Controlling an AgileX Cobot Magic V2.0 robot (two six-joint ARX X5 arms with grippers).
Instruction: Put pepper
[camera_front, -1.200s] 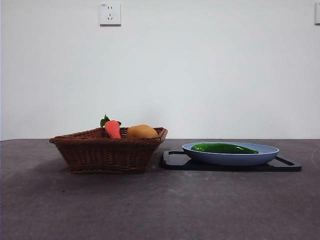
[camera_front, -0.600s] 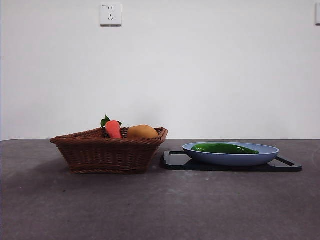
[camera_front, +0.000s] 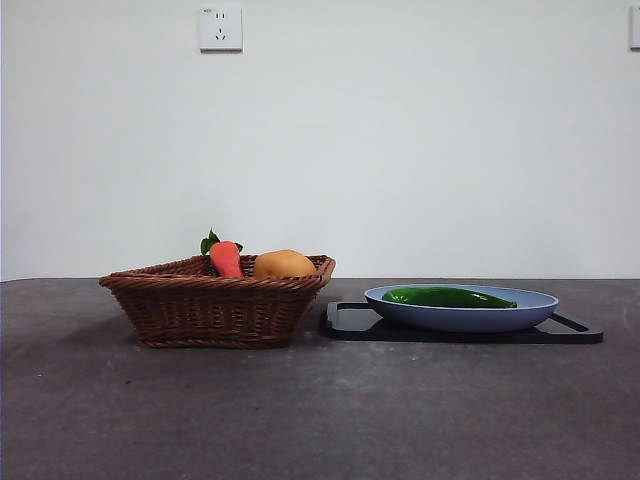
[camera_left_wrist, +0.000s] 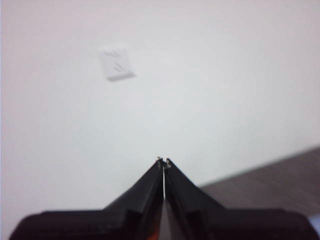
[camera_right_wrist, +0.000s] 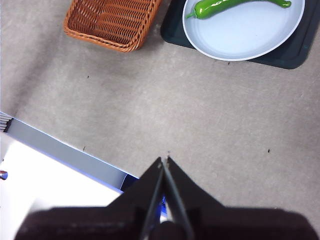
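The long glossy green pepper (camera_front: 448, 297) lies in the blue plate (camera_front: 535, 308) on a black tray (camera_front: 350, 326), right of centre in the front view. From the right wrist view the pepper (camera_right_wrist: 235, 6) rests across the middle of that plate (camera_right_wrist: 250, 35). My right gripper (camera_right_wrist: 164, 161) is shut, high above bare table and well away from the plate. My left gripper (camera_left_wrist: 163, 162) is also shut and faces the white wall. Neither arm shows in the front view.
A brown wicker basket (camera_front: 215, 305) stands left of the tray, holding a red-orange carrot-like item (camera_front: 225, 258) and a rounded orange-yellow fruit (camera_front: 284, 264). A wall socket (camera_front: 220, 28) sits high on the wall. A white and blue table edge (camera_right_wrist: 60, 150) lies below the right gripper.
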